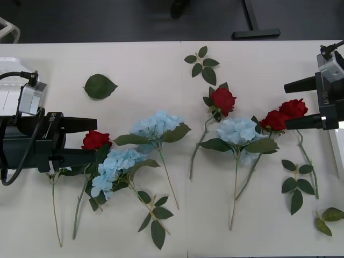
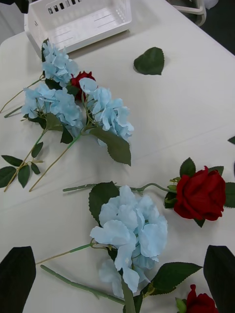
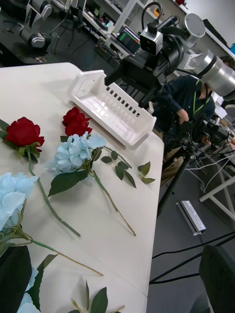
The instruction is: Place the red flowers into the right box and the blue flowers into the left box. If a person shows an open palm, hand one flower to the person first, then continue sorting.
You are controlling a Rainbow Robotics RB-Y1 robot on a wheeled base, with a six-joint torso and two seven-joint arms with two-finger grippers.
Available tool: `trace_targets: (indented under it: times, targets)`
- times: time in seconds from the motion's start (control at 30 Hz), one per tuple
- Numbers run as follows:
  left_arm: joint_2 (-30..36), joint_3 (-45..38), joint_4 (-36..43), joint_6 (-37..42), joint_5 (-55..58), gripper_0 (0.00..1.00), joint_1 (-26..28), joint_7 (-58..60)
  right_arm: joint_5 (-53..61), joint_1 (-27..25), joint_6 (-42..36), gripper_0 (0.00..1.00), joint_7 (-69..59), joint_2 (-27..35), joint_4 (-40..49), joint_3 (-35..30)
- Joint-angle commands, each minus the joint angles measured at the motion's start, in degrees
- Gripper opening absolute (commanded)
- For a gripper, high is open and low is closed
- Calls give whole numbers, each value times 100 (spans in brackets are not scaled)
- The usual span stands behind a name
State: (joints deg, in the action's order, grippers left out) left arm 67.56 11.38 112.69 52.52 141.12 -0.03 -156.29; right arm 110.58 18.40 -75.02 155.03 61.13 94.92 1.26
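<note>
left gripper (image 1: 88,141): 9 o'clock of the surface (image 1: 161,64), jaws spread, near a red rose (image 1: 96,140), not clamped
left box (image 2: 78,19): 9 o'clock edge, behind left arm
blue flowers: two clusters (image 1: 115,164) (image 1: 156,124) at 7–8 o'clock, third (image 1: 236,131) at 4 o'clock
red flowers: one at left jaws, one (image 1: 222,100) just right of centre, two (image 1: 285,114) at 3 o'clock
right gripper (image 1: 298,103): 3 o'clock, jaws apart, holding nothing, tips beside the rose pair
right box (image 3: 110,107): 3 o'clock edge, under right arm
loose leaf (image 1: 99,86): 10 o'clock
</note>
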Motion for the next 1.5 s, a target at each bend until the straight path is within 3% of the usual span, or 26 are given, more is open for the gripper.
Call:
trace_targets:
  times: [0.03,0.17,0.33,0.4,0.6,0.73,0.9,1.03,1.17,1.5]
  targets:
    - [-252,66,104,154,197,100,108,129,-195,-320,40,100,-3,145,-114,-39]
    - [-164,-224,86,162,495,100,117,129,-301,-232,48,100,-3,417,-79,-118]
    - [-14,-1657,262,364,-392,100,688,129,-925,5,-277,100,-131,426,-79,-267]
    - [-41,-2096,394,514,-876,100,881,129,-1311,102,-356,100,-966,382,-88,-267]
    - [-76,-3274,701,1674,-2053,100,1391,2841,-2823,304,-567,100,-3937,30,-97,-223]
    - [-234,-3669,807,2193,-2686,100,1910,4168,-3728,445,-760,100,-4728,-181,-158,-47]
    - [-595,-3626,930,2395,-3732,100,2543,5346,-4519,753,-971,100,-5220,-436,-712,199]
    - [-718,-3432,1220,2395,-4752,100,2727,6427,-4959,1051,-962,100,-5237,-699,-1380,515]
    - [-832,-3081,1334,2395,-5806,100,2569,7473,-5055,1324,-857,100,-5255,-954,-2004,805]
    - [-1298,-2158,868,2395,-7380,100,1796,8220,-5328,1807,-321,100,-5299,-1446,-3094,1227]
